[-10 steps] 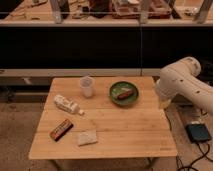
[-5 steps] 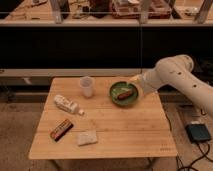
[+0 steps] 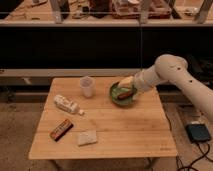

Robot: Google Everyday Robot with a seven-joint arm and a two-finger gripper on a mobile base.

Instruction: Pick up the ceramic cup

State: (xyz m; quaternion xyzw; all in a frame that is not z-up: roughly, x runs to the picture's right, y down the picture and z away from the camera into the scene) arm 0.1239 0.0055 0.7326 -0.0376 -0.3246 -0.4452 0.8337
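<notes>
The ceramic cup (image 3: 87, 86) is white and stands upright near the back left of the wooden table (image 3: 120, 125). My gripper (image 3: 123, 83) is at the end of the white arm, which reaches in from the right. It hovers over the green bowl (image 3: 122, 94), to the right of the cup and apart from it. It holds nothing that I can see.
The green bowl holds a brown item. A white bottle (image 3: 66, 104) lies on its side at the left. A dark snack bar (image 3: 61, 129) and a pale packet (image 3: 87, 137) lie near the front left. A dark shelf unit stands behind the table. A pedal box (image 3: 199, 132) sits on the floor at the right.
The arm has swung left from beside the table's right edge to over the green bowl, closer to the cup. The objects on the table have not moved.
</notes>
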